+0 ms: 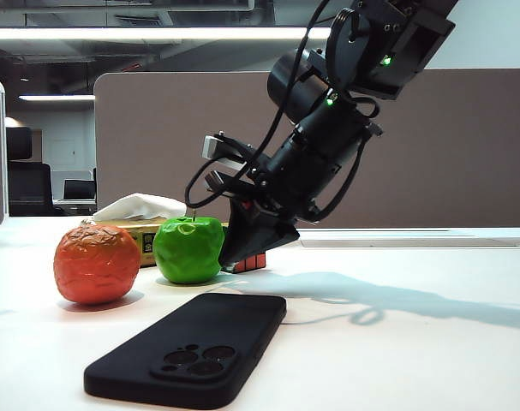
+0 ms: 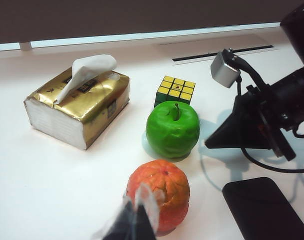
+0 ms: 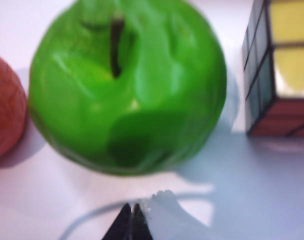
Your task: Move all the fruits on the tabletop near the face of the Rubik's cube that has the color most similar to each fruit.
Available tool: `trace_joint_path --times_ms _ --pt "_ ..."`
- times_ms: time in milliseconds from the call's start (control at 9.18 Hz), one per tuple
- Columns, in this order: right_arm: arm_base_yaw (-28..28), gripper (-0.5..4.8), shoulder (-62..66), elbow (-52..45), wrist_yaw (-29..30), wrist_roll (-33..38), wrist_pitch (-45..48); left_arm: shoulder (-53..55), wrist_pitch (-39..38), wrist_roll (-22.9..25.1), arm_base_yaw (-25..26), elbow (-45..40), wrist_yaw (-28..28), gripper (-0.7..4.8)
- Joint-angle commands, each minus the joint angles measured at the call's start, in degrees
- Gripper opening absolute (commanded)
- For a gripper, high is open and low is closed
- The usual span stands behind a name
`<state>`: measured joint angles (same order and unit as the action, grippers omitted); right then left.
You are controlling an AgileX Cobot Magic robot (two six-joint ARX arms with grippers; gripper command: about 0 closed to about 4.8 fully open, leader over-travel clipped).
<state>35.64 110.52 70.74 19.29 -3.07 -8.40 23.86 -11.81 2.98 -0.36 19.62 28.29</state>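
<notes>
A: Where are the fruits?

B: The glossy green apple [image 2: 173, 129] sits just beside the small Rubik's cube [image 2: 175, 90] on the white desk [image 2: 51, 180]; the wrinkly orange-red orange [image 2: 159, 192] lies near the apple, apart from the cube.

A: And the fingers?

B: The right gripper [image 3: 129, 226] hangs low just beside the apple, fingers pressed together, holding nothing. The left gripper [image 2: 134, 225] is held up away from the orange, fingers closed too. A gold tissue pack [image 2: 79, 107] and black phone [image 1: 191, 347] lie nearby.

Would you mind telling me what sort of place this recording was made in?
Most likely an open-plan office: a partition screen behind the white desk, ceiling strip lights, and an office chair at the far left.
</notes>
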Motion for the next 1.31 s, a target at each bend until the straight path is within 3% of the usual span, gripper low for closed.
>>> trace_joint_path --times_ms 109,545,763,980,1307 --pt "0.1 -0.01 -3.2 0.3 0.2 -0.2 -3.1 0.0 0.3 0.0 0.1 0.1 0.2 -0.05" --pt "-0.3 -0.01 -18.4 0.3 -0.6 -1.9 -9.6 0.0 0.3 0.0 0.1 0.1 0.4 -0.04" --pt "-0.4 -0.01 -26.5 0.3 -7.1 -1.9 -14.3 0.0 0.2 1.4 0.1 0.1 1.5 -0.04" --pt "-0.4 -0.01 -41.5 0.2 -14.5 -1.9 -26.0 0.2 -1.0 1.7 0.1 0.1 1.5 -0.04" --pt "-0.2 -0.01 -49.2 0.0 -14.0 0.0 -39.1 1.3 -1.4 1.7 0.0 0.1 2.6 0.01"
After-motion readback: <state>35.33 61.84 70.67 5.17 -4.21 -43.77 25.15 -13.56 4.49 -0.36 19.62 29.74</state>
